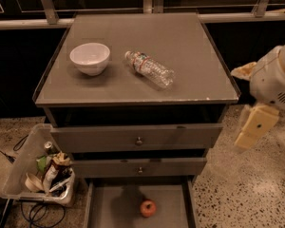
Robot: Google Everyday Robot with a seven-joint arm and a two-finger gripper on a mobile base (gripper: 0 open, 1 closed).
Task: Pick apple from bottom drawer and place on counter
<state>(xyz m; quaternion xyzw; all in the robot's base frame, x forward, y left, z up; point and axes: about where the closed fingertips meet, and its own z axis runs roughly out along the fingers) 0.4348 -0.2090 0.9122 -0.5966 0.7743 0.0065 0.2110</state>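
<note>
The apple, small and red, lies on the floor of the open bottom drawer, near the middle at the frame's lower edge. The counter is the grey top of the cabinet above it. My arm comes in from the right edge. Its cream-coloured gripper hangs beside the cabinet's right front corner, a little above the height of the counter top, well above and to the right of the apple. It touches nothing and holds nothing I can see.
A white bowl and a clear plastic bottle lying on its side sit on the counter. Two upper drawers with round knobs stand slightly out. A bin of trash and cables sit on the speckled floor to the left.
</note>
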